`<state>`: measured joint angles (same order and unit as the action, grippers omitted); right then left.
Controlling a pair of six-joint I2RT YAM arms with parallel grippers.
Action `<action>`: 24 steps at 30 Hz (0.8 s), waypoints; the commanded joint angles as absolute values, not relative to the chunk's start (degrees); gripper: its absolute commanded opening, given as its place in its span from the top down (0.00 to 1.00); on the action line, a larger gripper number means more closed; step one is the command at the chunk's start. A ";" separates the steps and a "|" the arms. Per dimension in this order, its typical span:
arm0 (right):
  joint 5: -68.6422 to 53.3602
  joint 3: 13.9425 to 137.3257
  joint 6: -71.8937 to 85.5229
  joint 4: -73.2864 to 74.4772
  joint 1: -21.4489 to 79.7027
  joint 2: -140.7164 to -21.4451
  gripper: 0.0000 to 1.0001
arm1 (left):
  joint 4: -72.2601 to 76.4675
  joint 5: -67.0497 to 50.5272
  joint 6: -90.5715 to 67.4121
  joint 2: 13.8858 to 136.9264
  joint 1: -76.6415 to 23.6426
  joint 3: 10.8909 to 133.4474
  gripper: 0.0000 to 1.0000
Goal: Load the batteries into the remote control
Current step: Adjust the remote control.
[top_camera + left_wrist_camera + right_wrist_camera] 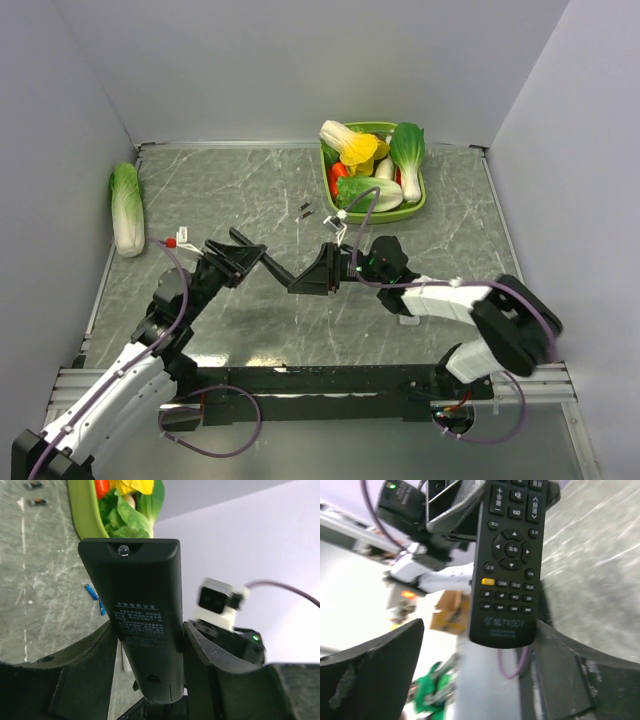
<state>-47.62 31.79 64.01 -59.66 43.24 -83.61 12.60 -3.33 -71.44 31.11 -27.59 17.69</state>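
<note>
The left claw point(150, 626) is closed on the remote control point(137, 575), one finger against each long edge, and holds it up off the surface point(45, 570) between the two arms; in the left wrist view the remote's plain back with printed lettering faces the camera, a small lamp at its far end; in the right wrist view its button face shows; the right claw point(479, 625) stands wide around its lower end, one finger well clear, the other close beside its edge, and I cannot tell if that one touches; the batteries point(90, 591) lie on the surface, near each other and apart from the remote; two dark bits point(37, 502) lie farther off, near a green basket point(82, 515) of toy vegetables point(125, 520)
</note>
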 commanded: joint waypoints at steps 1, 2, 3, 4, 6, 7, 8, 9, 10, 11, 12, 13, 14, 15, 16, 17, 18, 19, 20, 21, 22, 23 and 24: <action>-37.91 37.69 37.92 -30.73 45.87 -71.38 0.00 | 0.36 4.03 -66.89 31.20 -27.42 23.28 0.99; -34.92 39.97 34.05 -25.45 46.92 -68.67 0.00 | 0.18 4.30 -66.62 31.72 -27.42 23.73 0.99; -28.80 40.95 27.58 -21.83 47.72 -67.86 0.00 | -2.17 4.48 -66.19 31.90 -27.42 24.17 0.99; -26.13 41.83 24.99 -16.92 49.38 -67.24 0.00 | -2.55 4.48 -65.92 32.25 -27.42 24.87 0.99; -20.43 43.68 19.79 -13.81 50.09 -66.62 0.01 | -3.16 4.48 -65.30 33.22 -27.51 25.83 0.99; -18.91 44.20 18.47 -11.62 50.45 -66.71 0.01 | -3.43 4.48 -65.13 33.48 -27.51 26.10 0.99; -17.16 44.91 16.19 -10.99 50.62 -66.97 0.01 | -3.51 4.13 -64.87 34.01 -27.51 26.28 0.99; -14.88 45.09 15.21 -10.73 50.80 -67.06 0.02 | -3.52 3.96 -64.86 34.19 -27.51 26.54 0.99; -14.16 45.26 14.25 -10.55 51.06 -67.23 0.02 | -3.25 3.69 -64.78 34.28 -27.51 26.63 0.99; -13.72 45.44 12.59 -10.55 51.15 -67.76 0.02 | -3.16 3.52 -64.95 34.45 -27.60 26.63 0.99; -13.62 45.70 11.96 -10.55 51.41 -68.11 0.02 | -3.16 3.52 -64.95 34.37 -27.60 26.72 0.99; -13.80 46.31 11.34 -10.55 52.20 -68.99 0.02 | -3.34 3.60 -65.04 34.45 -27.68 26.72 0.99; -13.71 46.58 10.03 -10.63 52.64 -69.52 0.02 | -3.43 3.78 -64.95 34.54 -27.69 26.81 0.99; -13.45 47.02 9.41 -10.63 53.26 -70.13 0.03 | -3.34 3.87 -64.95 34.72 -27.77 26.89 0.99; -13.01 47.72 8.71 -10.72 53.87 -71.44 0.03 | -3.43 3.87 -64.95 34.89 -27.77 26.98 0.99; -12.57 48.16 7.74 -10.72 55.10 -72.24 0.03 | -3.34 3.78 -64.95 35.07 -27.77 26.98 0.99; -12.39 48.60 7.39 -10.90 55.63 -72.86 0.04 | -3.25 3.61 -64.95 35.24 -27.86 26.98 0.99; -12.57 49.47 7.12 -10.81 55.98 -74.51 0.05 | -3.25 3.60 -65.04 35.42 -27.86 27.07 0.99; -12.66 50.00 6.95 -10.98 56.77 -75.31 0.06 | -3.34 3.69 -64.87 35.51 -27.86 27.16 0.99; -12.57 50.27 6.94 -11.25 57.13 -75.93 0.07 | -3.43 3.78 -64.78 35.59 -27.95 27.25 0.99; -12.48 50.97 6.86 -11.34 57.48 -77.24 0.08 | -3.60 3.87 -64.78 35.60 -27.95 27.33 0.99; -12.48 51.41 6.77 -11.42 57.74 -77.86 0.12 | -3.78 3.95 -64.78 35.68 -28.04 27.33 0.99; -12.39 51.76 6.59 -11.60 58.35 -78.48 0.13 | -3.78 4.04 -64.69 35.68 -28.04 27.42 0.99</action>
<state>-13.89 47.77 9.23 -9.93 56.58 -76.47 -5.17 3.07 -65.56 35.64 -27.66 24.47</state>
